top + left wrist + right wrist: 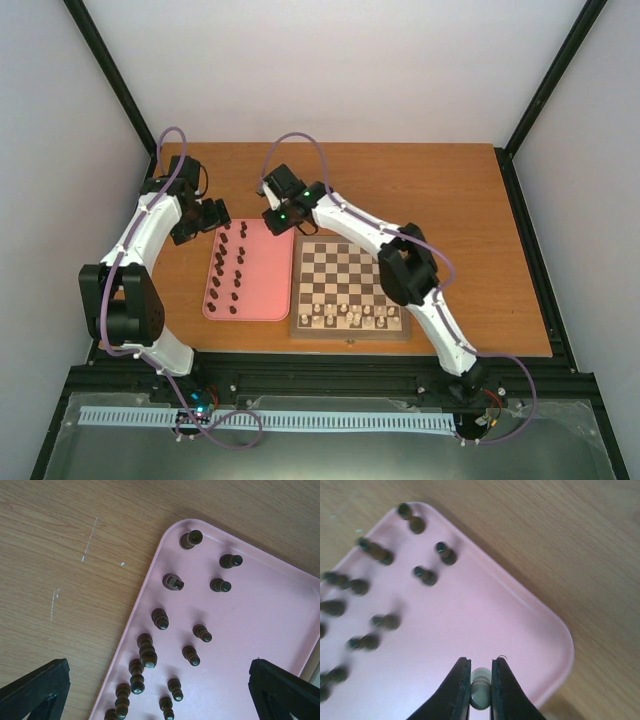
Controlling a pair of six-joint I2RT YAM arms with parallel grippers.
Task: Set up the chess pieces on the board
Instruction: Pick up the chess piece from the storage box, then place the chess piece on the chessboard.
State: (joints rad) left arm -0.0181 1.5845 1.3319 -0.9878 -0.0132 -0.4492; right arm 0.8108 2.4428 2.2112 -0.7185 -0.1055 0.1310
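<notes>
Wooden table (450, 200); right gripper (480, 669) clamped on cream chess piece (480, 694) above pink tray (485, 615); board (350, 262) adjoins tray, rightward; left gripper (160, 682) jaws apart.

Pink rounded-corner tray (265, 283) on brown wooden table (450, 200), white walls (330, 60) behind

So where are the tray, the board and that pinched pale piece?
tray (268, 275), top view, bare pink floor.
board (350, 262), top view, bare middle squares.
pale piece (480, 690), right wrist view, its rounded body.
</notes>
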